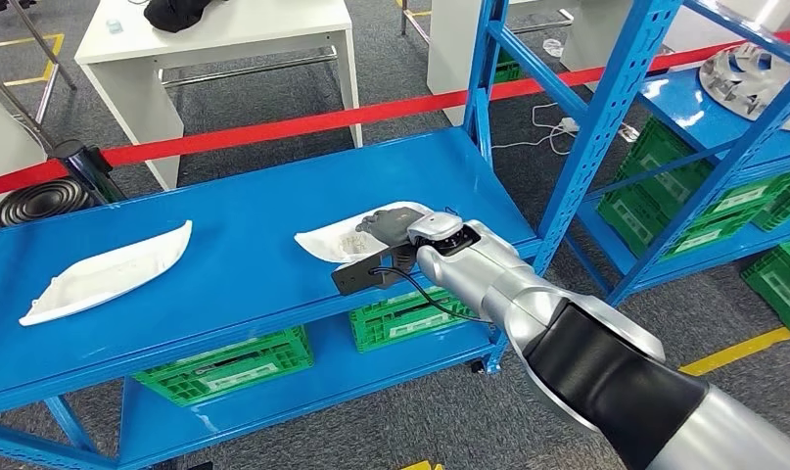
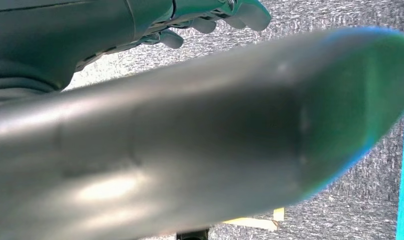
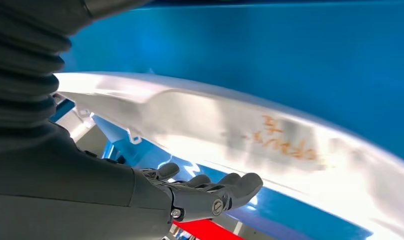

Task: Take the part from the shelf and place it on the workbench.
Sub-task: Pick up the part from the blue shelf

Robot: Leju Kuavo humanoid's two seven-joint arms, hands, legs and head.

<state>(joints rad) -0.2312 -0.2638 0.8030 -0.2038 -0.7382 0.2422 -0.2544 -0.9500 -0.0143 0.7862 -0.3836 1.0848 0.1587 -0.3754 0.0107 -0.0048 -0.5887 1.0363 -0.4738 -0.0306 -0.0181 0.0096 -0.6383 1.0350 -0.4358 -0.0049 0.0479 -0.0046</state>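
Right hand [image 1: 379, 231] was open at a glossy white curved plastic part [image 1: 347, 237] on the blue metal shelf [image 1: 244, 235]; the wrist view showed orange scrawl. Left hand [image 2: 210, 20] looked loosely curled and empty.

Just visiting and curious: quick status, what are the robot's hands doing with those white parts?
Right hand on the nearer white part on the blue shelf; not gripping it. Left hand hanging, fingers curled, empty. Second white part untouched.

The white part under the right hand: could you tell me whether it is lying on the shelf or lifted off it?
Cannot tell for certain. The white part appears level with the blue shelf in the head view, with the right hand on it.
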